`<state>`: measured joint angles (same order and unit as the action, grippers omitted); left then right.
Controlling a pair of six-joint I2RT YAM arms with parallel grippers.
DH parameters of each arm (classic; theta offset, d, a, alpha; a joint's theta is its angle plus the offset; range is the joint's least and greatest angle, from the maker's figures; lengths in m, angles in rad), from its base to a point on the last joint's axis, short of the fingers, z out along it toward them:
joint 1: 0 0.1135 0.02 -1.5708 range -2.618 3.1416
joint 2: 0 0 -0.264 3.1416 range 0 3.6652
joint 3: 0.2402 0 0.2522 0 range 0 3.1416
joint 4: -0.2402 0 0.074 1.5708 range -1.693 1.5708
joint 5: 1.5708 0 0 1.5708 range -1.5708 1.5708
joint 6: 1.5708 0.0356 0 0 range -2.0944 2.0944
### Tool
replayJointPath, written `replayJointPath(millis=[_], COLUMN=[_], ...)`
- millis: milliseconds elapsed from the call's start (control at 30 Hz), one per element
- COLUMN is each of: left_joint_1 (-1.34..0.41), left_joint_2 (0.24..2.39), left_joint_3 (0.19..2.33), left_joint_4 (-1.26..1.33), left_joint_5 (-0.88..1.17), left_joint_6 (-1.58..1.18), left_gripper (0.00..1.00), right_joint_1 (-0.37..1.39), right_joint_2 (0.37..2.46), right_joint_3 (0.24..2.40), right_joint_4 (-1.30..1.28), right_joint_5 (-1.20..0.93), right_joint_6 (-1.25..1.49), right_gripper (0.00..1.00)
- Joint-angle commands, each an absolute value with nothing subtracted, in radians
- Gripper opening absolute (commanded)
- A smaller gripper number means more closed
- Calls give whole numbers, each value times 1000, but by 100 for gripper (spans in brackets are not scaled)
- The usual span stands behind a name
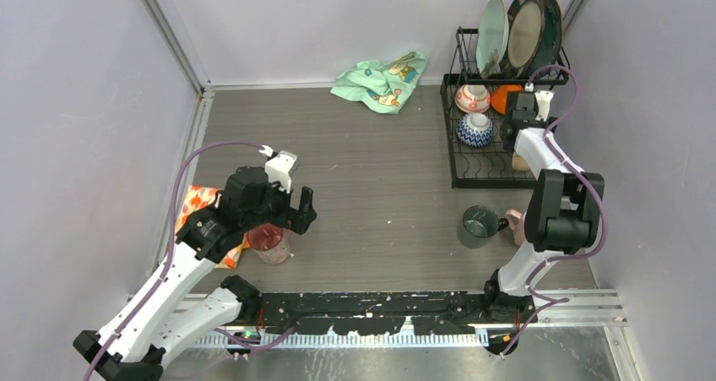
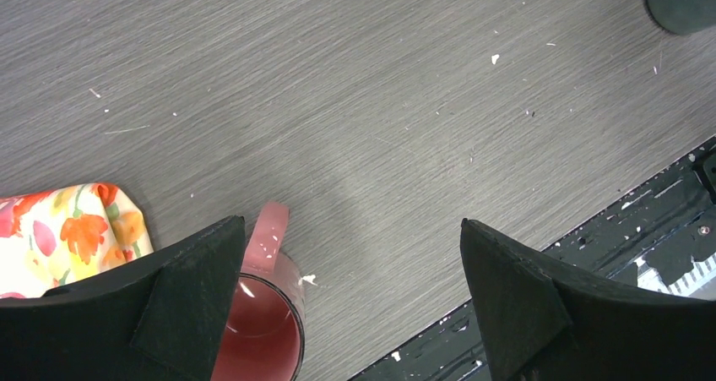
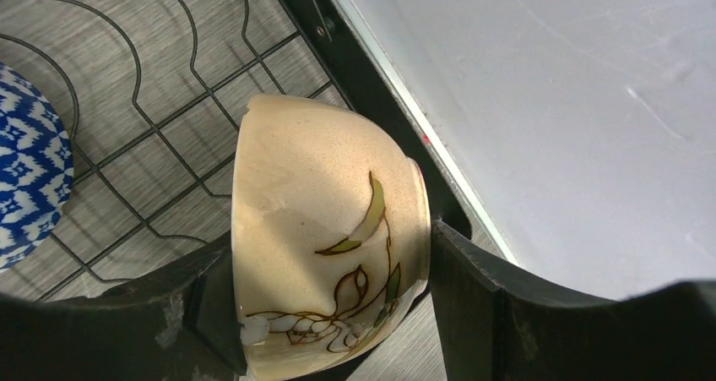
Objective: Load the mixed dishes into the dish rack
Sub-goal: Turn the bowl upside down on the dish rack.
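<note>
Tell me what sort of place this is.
Probably a robot test cell staged as a dishwashing station, not a real kitchen: plain panel walls box in a table, with a loaded dish rack at one corner.

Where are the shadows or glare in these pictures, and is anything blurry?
Top external: even light, soft shadows under the arms, nothing blurred. Left wrist: table grain crisp, small glints on the pink cup. Right wrist: a shadow edge crosses the beige bowl; the wall beside it is bright.

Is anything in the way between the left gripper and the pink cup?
Nothing visible. The left gripper hangs open-jawed above the pink cup, off-centre toward one jaw. The orange floral cloth lies beside the cup, not over it.
</note>
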<state>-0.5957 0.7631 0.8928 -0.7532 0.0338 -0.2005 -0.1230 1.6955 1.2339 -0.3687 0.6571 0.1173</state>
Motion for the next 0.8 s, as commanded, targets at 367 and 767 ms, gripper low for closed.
replayJointPath(millis=[367, 767], left_joint_1=[-600, -600], left_joint_2=[716, 709], left_joint_3=[884, 880], left_joint_4=[-732, -728], left_joint_5=[-15, -33], left_joint_6=[-181, -177], left_gripper=[100, 100], right_joint_1=[0, 46], right_joint_2=[1859, 1820], right_joint_3=[1355, 1429], right_joint_4=[-373, -522], right_joint_5=[866, 725], right_joint_6=[37, 127], right_gripper=[44, 79])
